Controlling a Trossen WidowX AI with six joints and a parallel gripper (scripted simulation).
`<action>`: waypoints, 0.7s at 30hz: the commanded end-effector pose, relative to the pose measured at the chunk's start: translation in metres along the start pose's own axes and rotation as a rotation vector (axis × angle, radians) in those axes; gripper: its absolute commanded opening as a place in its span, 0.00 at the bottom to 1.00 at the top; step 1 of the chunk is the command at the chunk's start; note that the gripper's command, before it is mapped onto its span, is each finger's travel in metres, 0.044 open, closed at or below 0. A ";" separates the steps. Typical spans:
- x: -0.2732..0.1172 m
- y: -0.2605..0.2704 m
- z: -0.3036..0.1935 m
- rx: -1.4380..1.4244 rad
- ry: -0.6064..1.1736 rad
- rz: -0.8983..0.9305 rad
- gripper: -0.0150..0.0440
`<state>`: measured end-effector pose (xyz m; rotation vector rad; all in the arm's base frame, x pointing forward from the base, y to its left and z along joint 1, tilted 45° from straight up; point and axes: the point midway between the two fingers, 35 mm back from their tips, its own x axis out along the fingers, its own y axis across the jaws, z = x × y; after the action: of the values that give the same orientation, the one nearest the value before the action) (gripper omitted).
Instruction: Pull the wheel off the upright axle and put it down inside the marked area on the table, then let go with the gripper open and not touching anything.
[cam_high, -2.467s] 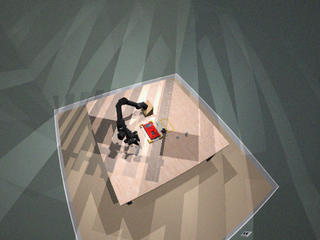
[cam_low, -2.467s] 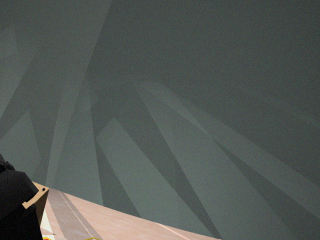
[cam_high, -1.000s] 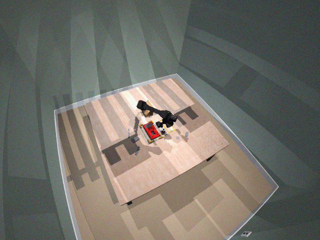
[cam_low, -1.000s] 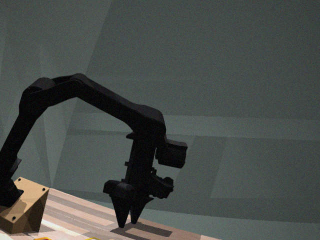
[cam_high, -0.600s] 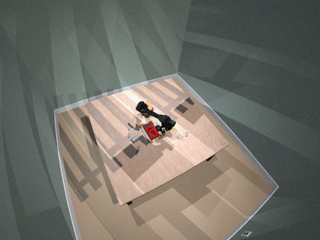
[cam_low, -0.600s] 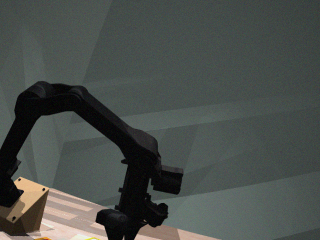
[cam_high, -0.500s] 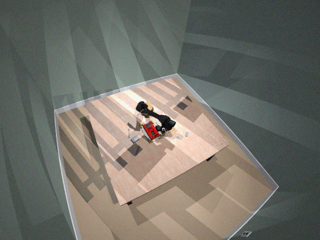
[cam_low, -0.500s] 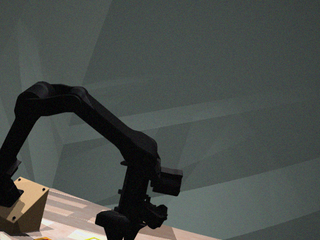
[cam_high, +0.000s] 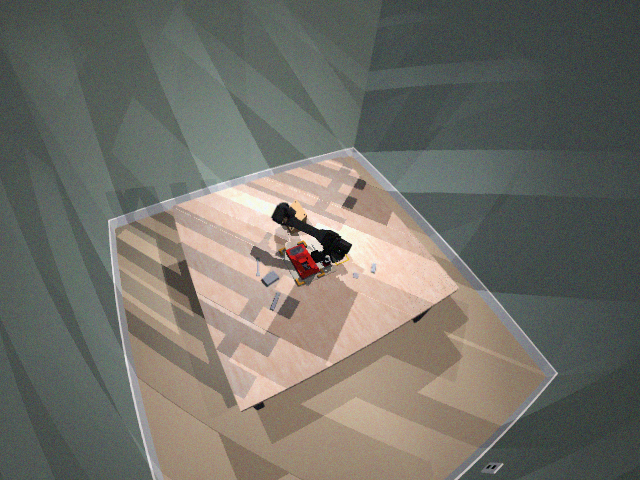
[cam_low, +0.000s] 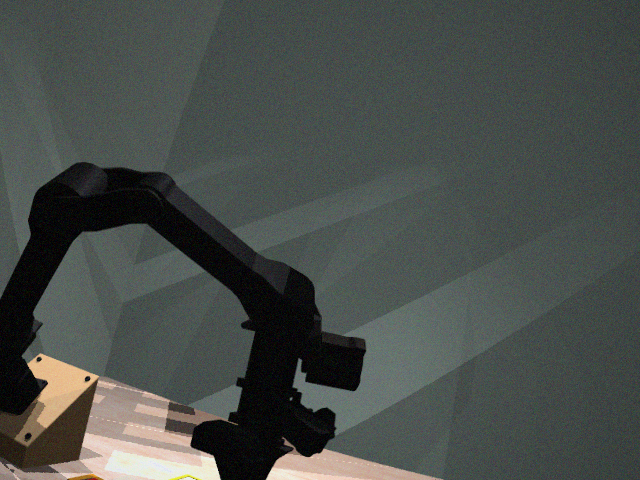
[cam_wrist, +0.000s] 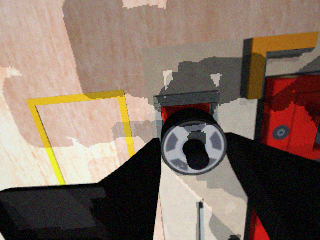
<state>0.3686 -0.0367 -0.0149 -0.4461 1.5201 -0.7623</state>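
The wheel (cam_wrist: 172, 150) has a black tyre and a silver spoked rim. It sits upright on its axle, whose dark end (cam_wrist: 196, 154) shows through the hub. My gripper (cam_wrist: 191, 141) is shut on the wheel, one black fingertip on each side of the tyre. In the exterior view the fingertips are below the frame. The marked area is a yellow outline (cam_wrist: 75, 97) on the table, left of the wheel in the wrist view. Its near part there is hidden by my left finger.
A red car body (cam_high: 302, 260) (cam_wrist: 295, 120) lies right beside my right finger, with an orange corner bracket (cam_wrist: 256, 70) at its edge. A grey block (cam_high: 270, 279), a grey bar (cam_high: 275, 301) and small grey pieces (cam_high: 373, 268) lie on the table. A tan block (cam_low: 67, 374) stands by the arm's base.
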 end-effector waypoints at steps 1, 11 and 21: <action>0.000 -0.001 0.000 0.002 0.002 0.000 0.31; -0.003 0.000 0.000 0.001 0.002 -0.001 0.25; -0.007 0.000 0.000 0.000 0.002 -0.001 0.25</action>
<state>0.3689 -0.0344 -0.0111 -0.4509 1.5240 -0.7635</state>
